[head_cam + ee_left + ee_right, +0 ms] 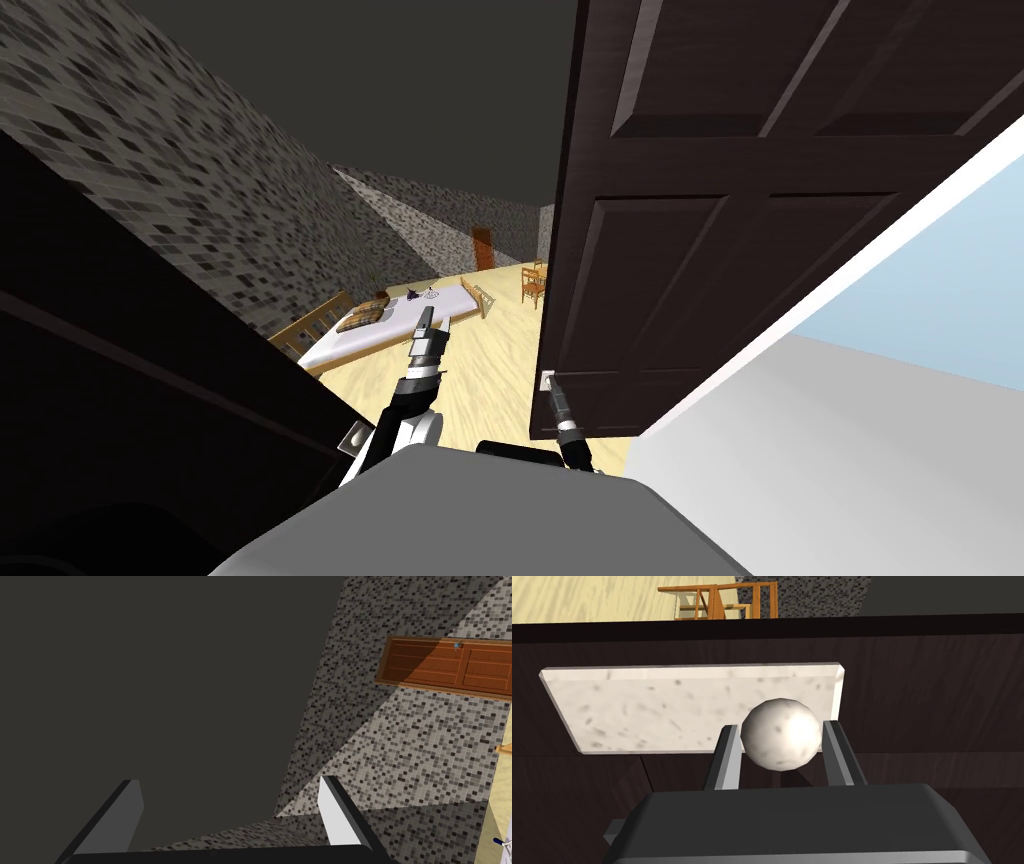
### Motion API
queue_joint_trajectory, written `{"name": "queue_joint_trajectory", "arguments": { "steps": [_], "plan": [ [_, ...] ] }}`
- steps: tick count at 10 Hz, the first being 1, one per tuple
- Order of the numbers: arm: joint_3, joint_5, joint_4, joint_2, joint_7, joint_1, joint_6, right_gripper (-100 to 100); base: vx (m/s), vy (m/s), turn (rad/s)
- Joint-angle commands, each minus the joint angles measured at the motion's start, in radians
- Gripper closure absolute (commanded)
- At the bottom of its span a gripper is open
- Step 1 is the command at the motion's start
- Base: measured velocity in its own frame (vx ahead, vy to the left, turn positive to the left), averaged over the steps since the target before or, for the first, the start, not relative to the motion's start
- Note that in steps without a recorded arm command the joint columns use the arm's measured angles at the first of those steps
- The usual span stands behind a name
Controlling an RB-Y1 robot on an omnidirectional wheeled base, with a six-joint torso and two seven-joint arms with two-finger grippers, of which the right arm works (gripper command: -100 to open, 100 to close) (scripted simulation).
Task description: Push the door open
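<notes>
Right gripper [780, 726] clenches the round white knob [782, 736] between its 2 fingers [728, 751], pointing square into the dark door [700, 250], apparently already ajar at the robot's right. Left gripper [229, 780] hangs released, farther from the door.

Home interior, bedroom past a doorway: bed [385, 335] with wooden frame and white mattress; wooden chairs [533, 285]; pale plank floor [490, 370]; grey speckled tile walls [200, 200]; brown panelled door [482, 247] in far wall; dark panelled door [700, 250] standing ajar.
</notes>
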Motion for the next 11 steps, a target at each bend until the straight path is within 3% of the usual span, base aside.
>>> {"name": "queue_joint_trajectory", "arguments": {
  "steps": [1, 3, 6, 7, 11],
  "plan": [
    [-0.014, -0.011, 0.002, -0.016, 0.005, -0.009, -0.001, 100, 0.153, 0.092, -0.128],
    [-0.026, -0.026, -0.001, -0.028, 0.012, -0.011, 0.005, 100, 0.196, 0.078, -0.128],
    [-0.043, -0.047, -0.006, -0.026, 0.023, -0.013, 0.012, 100, 0.223, 0.076, -0.14],
    [-0.008, -0.044, 0.009, -0.038, 0.014, -0.029, 0.01, -100, 0.072, -0.003, -0.295],
    [0.077, -0.053, 0.062, -0.056, 0.0, -0.087, 0.01, -100, -0.074, -0.071, -0.301]
  ]
}}
